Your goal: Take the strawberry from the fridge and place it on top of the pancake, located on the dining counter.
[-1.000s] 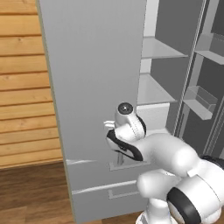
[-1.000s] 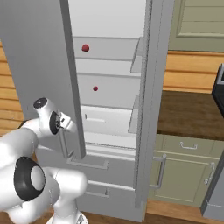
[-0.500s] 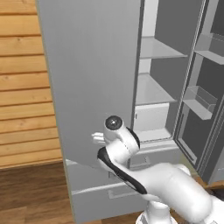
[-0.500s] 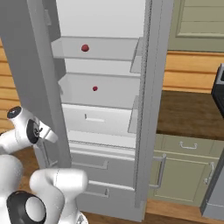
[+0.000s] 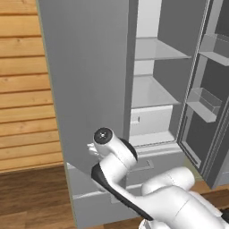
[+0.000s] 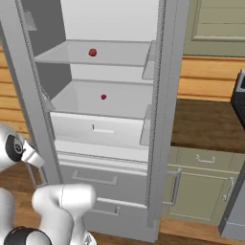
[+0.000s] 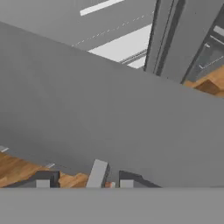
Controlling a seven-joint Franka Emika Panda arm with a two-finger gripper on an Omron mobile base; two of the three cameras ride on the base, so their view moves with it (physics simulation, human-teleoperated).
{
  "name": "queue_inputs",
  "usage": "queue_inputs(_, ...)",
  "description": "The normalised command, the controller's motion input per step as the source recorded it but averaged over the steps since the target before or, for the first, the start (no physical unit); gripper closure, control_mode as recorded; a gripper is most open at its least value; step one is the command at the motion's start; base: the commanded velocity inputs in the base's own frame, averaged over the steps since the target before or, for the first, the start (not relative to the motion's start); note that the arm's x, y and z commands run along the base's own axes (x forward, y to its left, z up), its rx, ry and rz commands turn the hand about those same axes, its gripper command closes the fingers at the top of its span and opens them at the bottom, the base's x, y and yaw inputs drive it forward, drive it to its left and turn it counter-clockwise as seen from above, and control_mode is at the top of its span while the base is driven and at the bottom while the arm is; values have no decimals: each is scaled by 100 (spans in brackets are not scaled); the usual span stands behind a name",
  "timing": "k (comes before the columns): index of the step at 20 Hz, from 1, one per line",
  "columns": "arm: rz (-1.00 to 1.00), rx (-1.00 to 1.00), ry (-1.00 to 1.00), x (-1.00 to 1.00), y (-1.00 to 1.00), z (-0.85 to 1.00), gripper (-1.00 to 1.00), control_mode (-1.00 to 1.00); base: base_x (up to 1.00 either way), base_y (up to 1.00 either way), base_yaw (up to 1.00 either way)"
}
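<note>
Gripper [image 7: 84, 181] tips sit low at the fridge's [image 6: 162, 119] left door [image 5: 85, 85], two small dark finger tips [image 7: 43, 180] poking up on either side of a light grey bar [image 7: 97, 173], which I take to be the door handle. Whether they are clamped on it or standing just apart from it, I cannot tell from here; the door's grey face crowds the hand view.

Compared with a second ago, the left door has swung much wider. Then it blocked a good part of the interior in the right base view, with the arm's wrist close against its edge. Now the arm has carried round to the outside, and the shelves lie open to that view. The right door [image 5: 210, 89] stands open as well, its bins empty.

Two small dark red things sit inside: one on the upper shelf [image 6: 72, 55], and a tinier one, which I take for the strawberry [image 6: 103, 96], on the lower shelf [image 6: 81, 98] above the white drawer [image 6: 103, 130]. The upper one [image 6: 92, 52] is larger and rounder, so it may be another fruit.

With the opening wide, the door step looks about done. Next, I judge, the hand must let go, come round the door's edge, and reach onto the lower shelf.
</note>
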Motion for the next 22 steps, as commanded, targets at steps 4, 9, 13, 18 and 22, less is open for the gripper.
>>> queue_inputs(4,-6,0,-14,-82,-2,99,-100,-100,0,0,0)
queue_inputs(9,-7,1,-10,-63,-10,100,-100,-100,0,0,0)
queue_inputs(13,-8,3,-3,-43,-11,100,-100,-100,0,0,0)
queue_inputs(18,-3,10,0,-50,-26,96,-100,-100,0,0,0)
queue_inputs(22,0,21,0,-19,-88,45,-100,-100,0,0,0)
